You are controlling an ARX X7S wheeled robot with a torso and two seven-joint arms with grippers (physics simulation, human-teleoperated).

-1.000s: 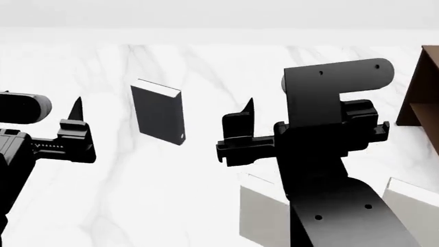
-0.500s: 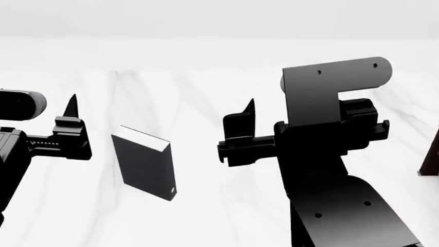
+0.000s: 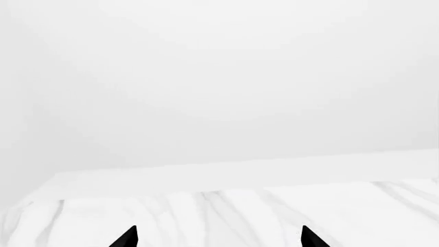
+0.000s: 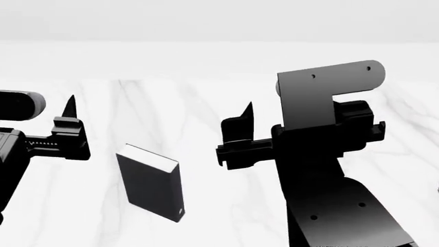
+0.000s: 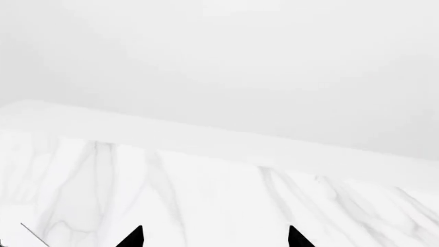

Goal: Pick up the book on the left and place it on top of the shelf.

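The book [image 4: 151, 185], dark charcoal with a white strip of page edges along its far end, is on the white marble table [image 4: 199, 92] in the lower left of the head view. My left gripper [image 4: 69, 116] is open and empty, to the left of the book and beyond it. My right gripper [image 4: 245, 121] is open and empty, to the right of the book. In the left wrist view [image 3: 219, 239] and the right wrist view [image 5: 215, 237] only the two black fingertips show, wide apart, over bare marble, except for a corner of the book at the lower left of the right wrist view. The shelf is out of view.
The marble table's far edge [image 4: 219, 43] runs across the top of the head view, with a plain white wall behind it. My right arm's black links [image 4: 329, 170] fill the lower right of that view. The two pale books are out of view.
The head view has shifted: the book now sits lower in the picture, and the shelf and the pale books have left the view. Both grippers stay open at about the same places.
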